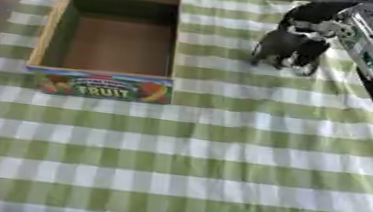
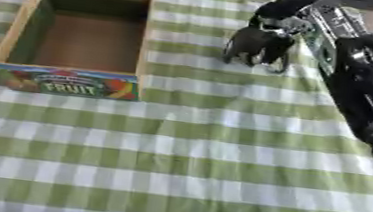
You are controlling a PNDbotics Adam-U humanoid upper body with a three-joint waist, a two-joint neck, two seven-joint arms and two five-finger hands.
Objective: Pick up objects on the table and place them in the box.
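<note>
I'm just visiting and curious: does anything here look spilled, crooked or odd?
Nothing stands out. The fruit box sits upright and empty on the checked cloth, and the right hand reaches down beside it. Whether it holds anything, I cannot tell.

Green-and-white checked cloth (image 1: 183, 168), brown box (image 1: 109, 44) with colourful fruit label, black hand (image 1: 289, 49).

A homely tabletop setting: green-and-white checked tablecloth (image 1: 183, 168) under a cardboard fruit box (image 1: 104, 86).
</note>
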